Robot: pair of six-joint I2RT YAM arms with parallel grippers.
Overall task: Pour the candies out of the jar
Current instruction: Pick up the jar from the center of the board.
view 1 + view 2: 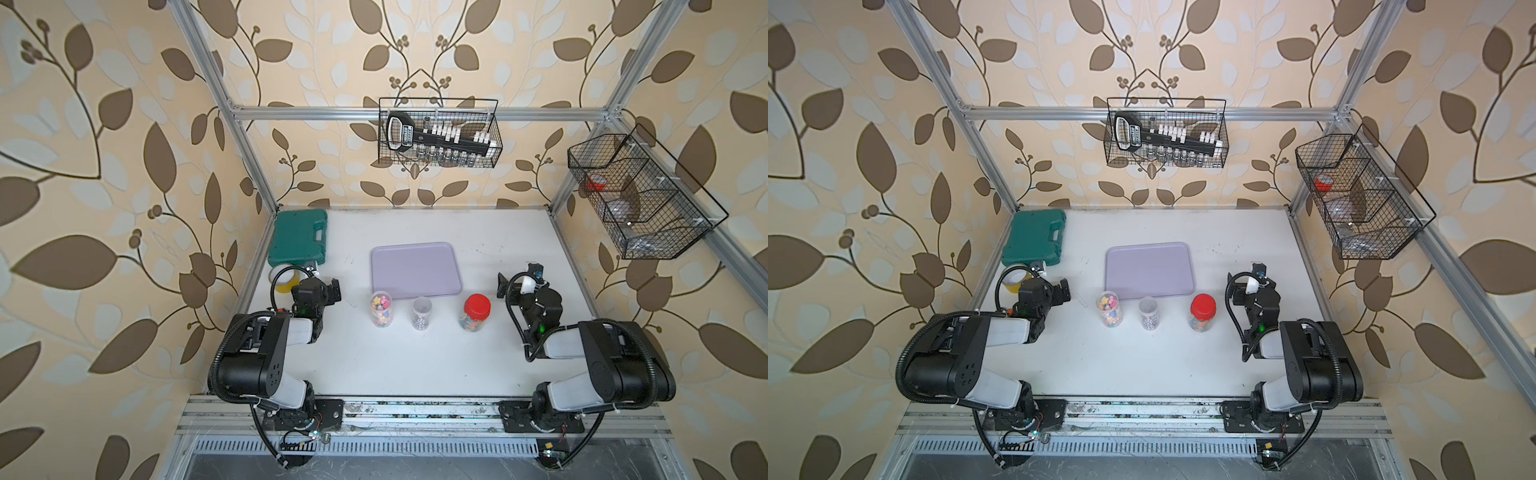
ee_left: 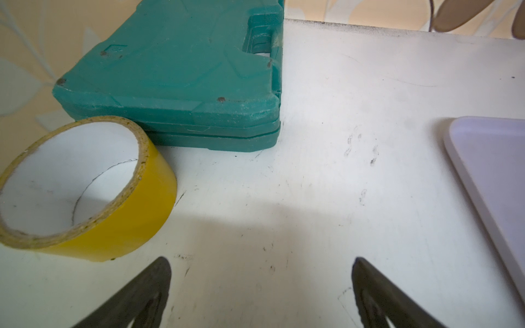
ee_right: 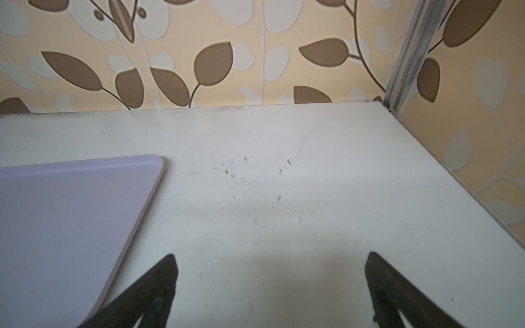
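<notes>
Far left, back corner: green case (image 1: pixel 299 237) flat on worktop (image 1: pixel 415 365), yellow tape (image 2: pixel 122 224) roll just in front of it. Left pincer (image 2: pixel 261 261) just right of tape, jaws spread wide, nothing between them, bare worktop underneath. It points at the back wall, not at the jars.

Right of it, well apart with bare worktop between: star jar (image 1: pixel 381 309), upright, no lid. It holds candies (image 1: pixel 379 302), pastel stars on top and mixed colours below. Next is mid jar (image 1: pixel 422 312), upright, no lid, small dark-and-white candies low inside. Then red-lid jar (image 1: pixel 476 312), upright, lid on, coloured candies inside.

All three stand in a row along the near edge of the lilac tray (image 1: pixel 415 266). Can't tell whether they touch it.

Right pincer (image 3: pixel 272 255) is right of red-lid jar and apart from it. Jaws spread wide too, gripping nothing, over bare worktop beside the tray's right edge, also pointing at the back wall.

Wire basket (image 1: pixel 438 133) with a socket rack hangs on the back rail. Side basket (image 1: pixel 640 199) hangs on the right rail.
</notes>
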